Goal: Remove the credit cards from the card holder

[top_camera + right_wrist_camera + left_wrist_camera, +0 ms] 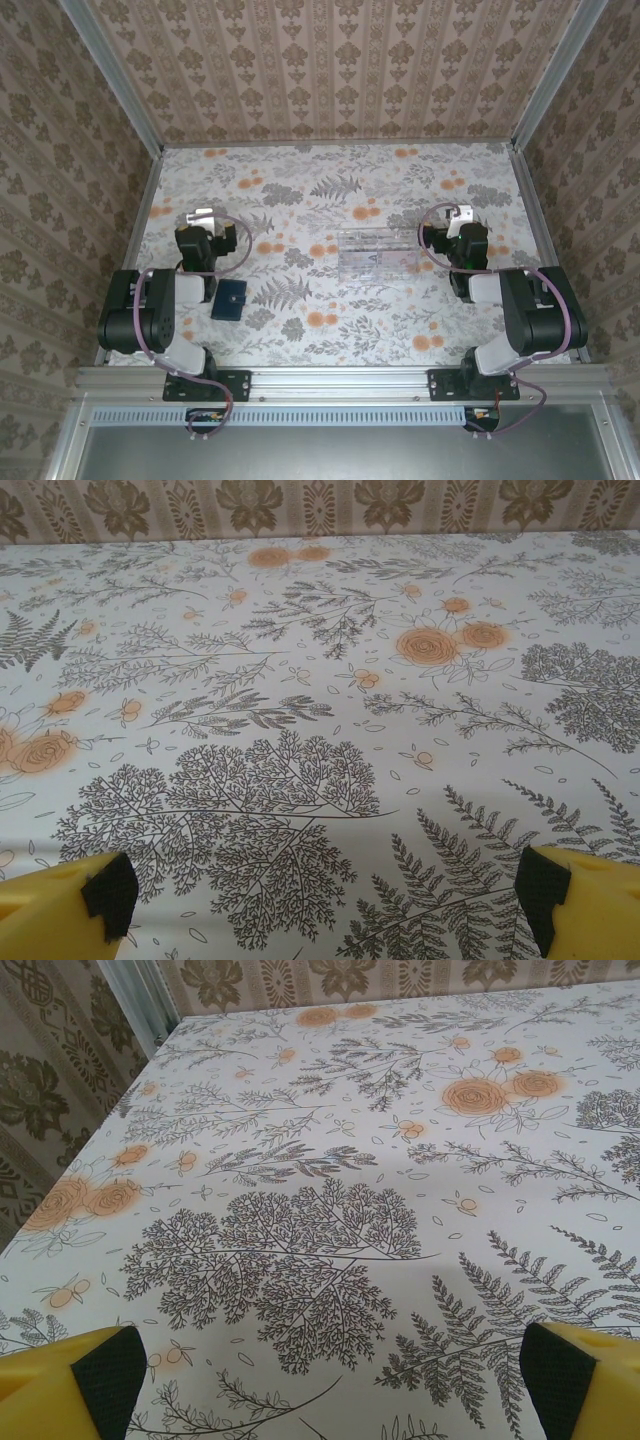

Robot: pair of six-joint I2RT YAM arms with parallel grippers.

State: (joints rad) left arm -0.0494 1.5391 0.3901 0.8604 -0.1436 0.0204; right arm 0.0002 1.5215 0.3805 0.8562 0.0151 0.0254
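The card holder [230, 299], a small dark navy wallet, lies folded flat on the floral table near the left arm's base, with a small tab at the middle of its right side. No cards are visible; they are hidden. My left gripper [203, 217] rests further back on the left, beyond the wallet, open, its yellow fingertips [95, 1380] spread wide over bare cloth with nothing between them. My right gripper [457, 214] sits at the right, also open, its fingertips [575, 905] wide apart over the tablecloth.
A clear plastic tray [376, 251] stands at mid-table between the two arms. The table [330, 180] is bounded by metal rails and patterned walls on three sides. Floral cloth stretches ahead of both grippers.
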